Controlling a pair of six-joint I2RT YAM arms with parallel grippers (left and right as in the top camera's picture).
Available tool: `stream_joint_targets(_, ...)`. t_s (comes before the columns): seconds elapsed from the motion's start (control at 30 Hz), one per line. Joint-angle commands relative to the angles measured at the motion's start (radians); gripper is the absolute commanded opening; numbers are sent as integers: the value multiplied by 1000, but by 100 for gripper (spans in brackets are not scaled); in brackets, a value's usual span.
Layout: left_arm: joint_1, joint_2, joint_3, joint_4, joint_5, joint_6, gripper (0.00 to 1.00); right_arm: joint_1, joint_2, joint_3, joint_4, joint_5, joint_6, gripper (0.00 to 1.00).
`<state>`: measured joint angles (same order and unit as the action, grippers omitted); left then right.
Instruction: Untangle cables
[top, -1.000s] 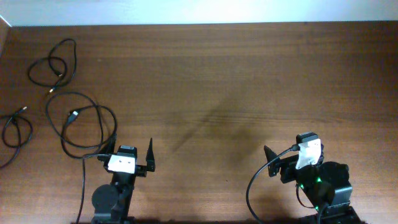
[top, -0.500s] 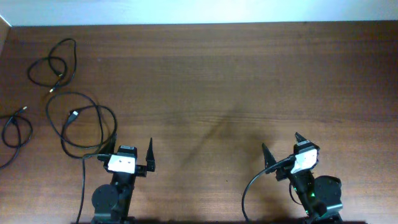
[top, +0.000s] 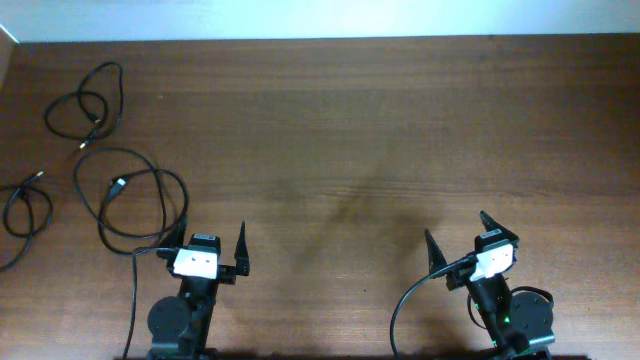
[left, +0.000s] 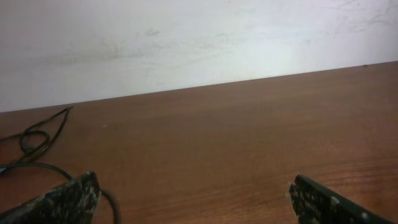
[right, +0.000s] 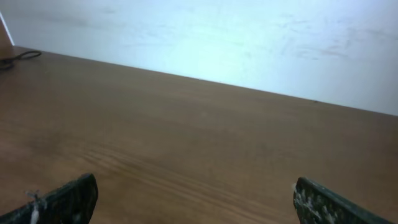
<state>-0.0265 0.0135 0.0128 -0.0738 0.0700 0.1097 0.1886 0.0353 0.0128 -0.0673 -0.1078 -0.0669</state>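
Three thin black cables lie apart at the table's left: a small looped one (top: 88, 102) at the back, a large double loop (top: 135, 195) in front of it, and one (top: 24, 212) at the left edge. My left gripper (top: 208, 244) is open and empty, just right of the large loop. In the left wrist view (left: 193, 200) that loop (left: 109, 200) curves by the left finger and the back cable (left: 36, 135) lies further off. My right gripper (top: 462, 240) is open and empty at the front right, far from the cables, over bare wood in its wrist view (right: 194, 198).
The brown wooden table (top: 340, 130) ends at a white wall (left: 186, 37) at the back. A thicker black arm cable (top: 400, 305) loops beside the right arm's base. A cable end (right: 18, 56) shows at the far left of the right wrist view.
The right arm has turned its gripper to face straight ahead. The left arm and the cables have not moved.
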Motion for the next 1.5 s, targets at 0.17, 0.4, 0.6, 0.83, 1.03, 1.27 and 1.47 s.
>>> stream_joint_targets(0.17,5,-8,-4,-3,-7,13,99,-47,-32,-7,-14,95,-82,99)
stream_joint_targets(0.4,5,-8,-5,-3,-7,13,99,-72,-32,-7,-14,129,-28,99)
stream_joint_targets(0.6,5,-8,-5,-3,-7,13,99,-72,-32,-7,-14,149,77,99)
stream_joint_targets(0.83,5,-8,-4,-3,-7,13,99,-72,-32,-7,-15,139,140,99)
stream_joint_targets(1.03,5,-8,-5,-3,-7,13,99,-72,-32,-7,-13,135,125,99)
stream_joint_targets(1.27,5,-8,-5,-3,-7,13,99,-72,-32,-7,-13,135,125,99)
stream_joint_targets(1.47,5,-8,-4,-3,-7,13,99,-72,-32,-7,-13,135,125,99)
